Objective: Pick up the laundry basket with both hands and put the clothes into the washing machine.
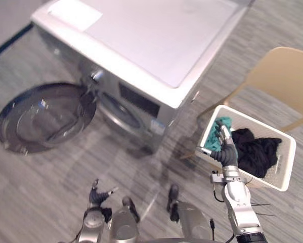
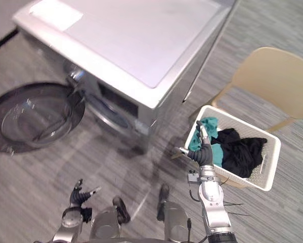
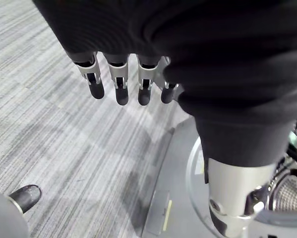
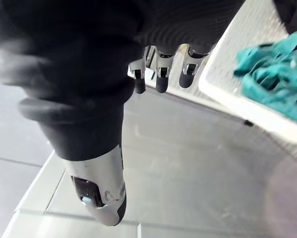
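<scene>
Basket stands to the right of the washer, on the seat of a chair. Its white rim is unbroken all round. Inside lie a teal cloth at the corner nearest the washer and a black cloth across the middle.

Right hand is raised at the basket's near-left rim with fingers extended and unclenched, grasping nothing. They sit just outside the rim wall; contact cannot be confirmed.

Left hand hangs low on the robot's left, well apart from the basket, with fingers straight and released over bare floor.

Door of the washer is swung fully open to the left, round glass facing up and out, so the drum opening on the front panel is exposed. Between the washer's front corner and the basket's near corner runs a narrow strip of floor — the tightest gap in view. Ahead of the washer front, between door and basket, the floor is open.

Floor is grey, striped, carpet-like and flat. The washer's top is white and flat.
</scene>
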Motion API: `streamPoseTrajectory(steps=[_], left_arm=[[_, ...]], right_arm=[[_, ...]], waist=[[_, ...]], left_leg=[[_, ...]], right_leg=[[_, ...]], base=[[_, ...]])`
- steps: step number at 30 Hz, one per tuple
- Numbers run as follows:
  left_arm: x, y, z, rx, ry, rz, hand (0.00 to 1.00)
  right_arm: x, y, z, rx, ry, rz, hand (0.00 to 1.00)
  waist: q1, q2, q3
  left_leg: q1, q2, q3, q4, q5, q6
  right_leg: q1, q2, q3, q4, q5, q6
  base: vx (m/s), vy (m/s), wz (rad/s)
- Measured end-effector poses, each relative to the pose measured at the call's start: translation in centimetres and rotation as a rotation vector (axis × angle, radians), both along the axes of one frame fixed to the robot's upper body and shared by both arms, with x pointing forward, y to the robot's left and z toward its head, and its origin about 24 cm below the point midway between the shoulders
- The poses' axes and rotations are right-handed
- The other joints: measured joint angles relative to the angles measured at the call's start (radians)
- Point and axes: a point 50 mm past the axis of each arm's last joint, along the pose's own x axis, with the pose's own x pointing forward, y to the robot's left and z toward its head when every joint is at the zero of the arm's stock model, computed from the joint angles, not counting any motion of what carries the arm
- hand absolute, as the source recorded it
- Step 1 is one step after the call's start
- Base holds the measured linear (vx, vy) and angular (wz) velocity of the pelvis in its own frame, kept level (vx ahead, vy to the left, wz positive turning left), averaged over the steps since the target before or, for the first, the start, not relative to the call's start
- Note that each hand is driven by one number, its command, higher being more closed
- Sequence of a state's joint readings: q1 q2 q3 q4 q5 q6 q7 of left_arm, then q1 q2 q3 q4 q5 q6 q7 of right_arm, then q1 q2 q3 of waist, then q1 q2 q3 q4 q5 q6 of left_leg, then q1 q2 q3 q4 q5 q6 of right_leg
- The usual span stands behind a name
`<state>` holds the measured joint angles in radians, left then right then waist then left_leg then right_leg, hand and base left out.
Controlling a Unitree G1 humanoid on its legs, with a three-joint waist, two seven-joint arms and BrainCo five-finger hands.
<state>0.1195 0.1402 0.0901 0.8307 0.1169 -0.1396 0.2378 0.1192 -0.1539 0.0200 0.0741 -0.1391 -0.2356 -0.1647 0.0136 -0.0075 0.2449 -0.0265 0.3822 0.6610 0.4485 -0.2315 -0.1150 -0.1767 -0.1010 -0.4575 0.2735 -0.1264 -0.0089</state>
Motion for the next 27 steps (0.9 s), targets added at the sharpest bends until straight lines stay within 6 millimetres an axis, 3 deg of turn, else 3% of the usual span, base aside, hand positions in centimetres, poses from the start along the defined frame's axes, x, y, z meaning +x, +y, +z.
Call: streamPoseTrajectory(steps=[2,3,4,5,6,7,9,10,11,12,15,18,21,23,27], left_arm=[[-1.2,-0.6,-0.7,-0.027,0.040,0.006,0.00],[-1.2,-0.7,-0.7,-0.038,0.042,0.003,0.00],[-1.1,-0.6,-0.7,-0.035,0.041,-0.001,0.00],[-1.0,-0.7,-0.7,-0.036,0.040,-0.006,0.00],[-1.0,-0.9,-0.8,-0.037,0.042,-0.015,0.00],[-1.0,-0.9,-0.7,-0.037,0.040,-0.019,0.00],[-1.2,-1.1,-0.9,-0.042,0.048,-0.034,0.00],[-1.2,-1.3,-0.9,-0.043,0.049,-0.042,0.00],[-1.2,-1.6,-1.0,-0.048,0.055,-0.055,0.00],[-1.6,-2.4,-1.3,-0.070,0.068,-0.075,0.00],[-1.4,-1.5,-1.2,-0.042,0.077,-0.117,0.00],[-1.8,-1.4,-1.4,-0.046,0.105,-0.131,0.00],[-2.1,-1.2,-1.6,-0.042,0.122,-0.135,0.00],[-1.6,-1.4,-1.5,-0.042,0.112,-0.144,0.00],[1.4,-1.7,-0.6,-0.036,0.042,-0.165,0.00]], right_arm=[[-0.1,-0.1,-0.5,-0.074,0.033,0.018,0.00],[-0.4,-0.5,-1.1,-0.102,0.063,0.011,0.00],[-0.6,-0.7,-1.3,-0.114,0.078,0.010,0.00],[-0.8,-1.0,-1.5,-0.130,0.093,0.010,0.00],[-0.7,-1.1,-1.7,-0.140,0.100,0.008,0.00],[-0.6,-1.2,-1.8,-0.145,0.108,0.005,0.00],[-0.5,-1.4,-2.5,-0.160,0.141,0.004,0.00],[-0.5,-1.5,-2.6,-0.170,0.147,0.001,0.00],[-0.3,-1.7,-2.9,-0.186,0.162,-0.002,0.00],[-0.2,-2.0,-3.1,-0.237,0.184,0.003,0.00],[0.0,-1.6,-3.7,-0.291,0.211,0.022,0.00],[0.8,-1.7,-3.6,-0.379,0.212,0.051,0.00],[3.2,-1.4,-3.8,-0.481,0.241,0.113,0.00],[4.8,-1.5,-3.1,-0.546,0.234,0.127,0.00],[8.9,-3.0,0.1,-0.647,0.183,0.055,0.00]], waist=[[0.000,0.006,-0.003],[-0.002,0.012,-0.005],[-0.004,0.013,-0.005],[-0.001,0.012,-0.008],[-0.001,0.011,-0.007],[0.000,0.015,-0.010],[0.003,0.006,-0.005],[0.002,0.007,-0.005],[0.003,0.014,-0.009],[0.008,0.060,-0.030],[0.002,-0.007,-0.042],[0.007,-0.016,-0.047],[0.022,-0.007,-0.030],[0.027,0.007,0.000],[0.025,0.042,0.124]], left_leg=[[-0.021,0.074,-0.043,0.189,0.021,0.033],[-0.061,0.103,-0.116,0.314,0.082,0.105],[-0.089,0.108,-0.173,0.373,0.139,0.115],[-0.152,0.097,-0.269,0.466,0.166,0.096],[-0.191,0.059,-0.342,0.500,0.116,0.081],[-0.201,0.028,-0.371,0.491,0.090,0.069],[-0.205,-0.092,-0.458,0.306,0.020,0.046],[-0.204,-0.120,-0.480,0.232,0.016,0.041],[-0.191,-0.177,-0.530,0.035,0.026,0.016],[-0.176,-0.195,-0.580,-0.147,0.147,0.019],[-0.152,-0.266,-0.559,-0.167,0.153,0.034],[-0.136,-0.310,-0.535,-0.201,0.157,0.053],[-0.138,-0.321,-0.496,-0.238,0.166,0.071],[-0.166,-0.319,-0.487,-0.234,0.168,0.074],[-0.271,-0.311,-0.495,-0.203,0.187,0.091]], right_leg=[[0.015,0.027,0.054,0.032,-0.027,-0.006],[0.039,0.040,0.077,0.038,-0.039,-0.010],[0.053,0.042,0.086,0.036,-0.040,-0.012],[0.071,0.040,0.111,0.028,-0.039,-0.016],[0.082,0.034,0.142,0.016,-0.039,-0.016],[0.088,0.026,0.159,0.011,-0.036,-0.012],[0.129,-0.002,0.213,-0.027,-0.020,0.014],[0.138,-0.009,0.221,-0.036,-0.013,0.025],[0.142,-0.018,0.238,-0.042,-0.001,0.043],[0.146,0.003,0.252,-0.061,0.006,0.064],[0.171,-0.059,0.280,-0.124,0.024,0.114],[0.170,-0.098,0.304,-0.158,0.051,0.141],[0.129,-0.104,0.349,-0.175,0.073,0.146],[0.094,-0.104,0.360,-0.174,0.078,0.149],[0.008,-0.093,0.372,-0.171,0.116,0.152]], base=[[0.15,-0.164,-0.96],[0.14,-0.112,-0.55],[0.18,-0.107,-0.64],[0.19,-0.051,-0.66],[0.23,0.005,-0.68],[0.24,0.073,-0.67],[0.21,0.144,-0.59],[0.16,0.210,-0.53],[0.14,0.265,-0.53],[0.13,0.253,-0.55],[0.14,0.191,-0.11],[0.06,0.175,-0.05],[-0.04,0.069,-0.39],[-0.09,0.031,-0.28],[-0.11,0.020,-0.04]])
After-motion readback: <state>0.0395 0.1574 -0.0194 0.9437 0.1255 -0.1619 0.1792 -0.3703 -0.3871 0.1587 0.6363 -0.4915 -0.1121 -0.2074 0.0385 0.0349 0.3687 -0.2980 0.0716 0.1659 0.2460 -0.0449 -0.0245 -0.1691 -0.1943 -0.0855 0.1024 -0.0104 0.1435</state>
